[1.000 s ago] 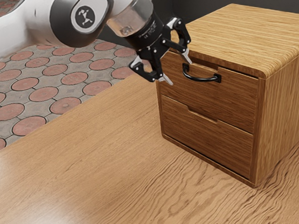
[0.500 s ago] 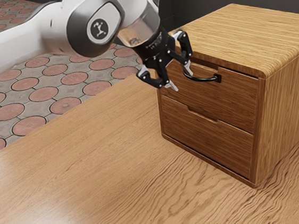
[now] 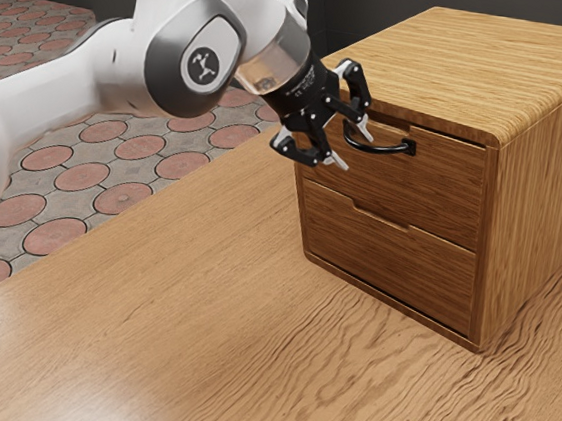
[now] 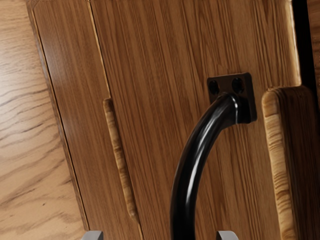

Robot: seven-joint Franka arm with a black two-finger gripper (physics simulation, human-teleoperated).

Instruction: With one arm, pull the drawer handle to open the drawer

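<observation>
Edges and clearance: the oak-veneer two-drawer cabinet (image 3: 524,196) stands at the exterior view's right on the wooden tabletop (image 3: 244,368). Its front face is turned toward a broad stretch of bare table, which runs out to the table's near edge. Along the cabinet's corner at the exterior view's left, the white seven-joint arm (image 3: 94,80) reaches in, and its black two-finger gripper (image 3: 354,148) sits right at the cabinet front. The jaws stand wide apart, one finger above and one below the near end of the black curved bar handle (image 3: 380,145), gripping nothing. In the wrist view the handle (image 4: 197,165) runs from its black screwed mounting plate (image 4: 230,87) down between two grey fingertips (image 4: 92,235), with clear wood showing on either side of it. Count: one cabinet, two drawers, one bar handle, one arm. The upper drawer (image 3: 434,191) carries the handle and lies level with the cabinet face. The lower drawer (image 3: 397,253) has a narrow wooden lip (image 4: 120,160) as its pull. Surface and room: the table has strongly figured, glossy oak grain. The floor (image 3: 84,170) beyond its far edge is laid with reddish round tiles set in grey, under a dark wall.
</observation>
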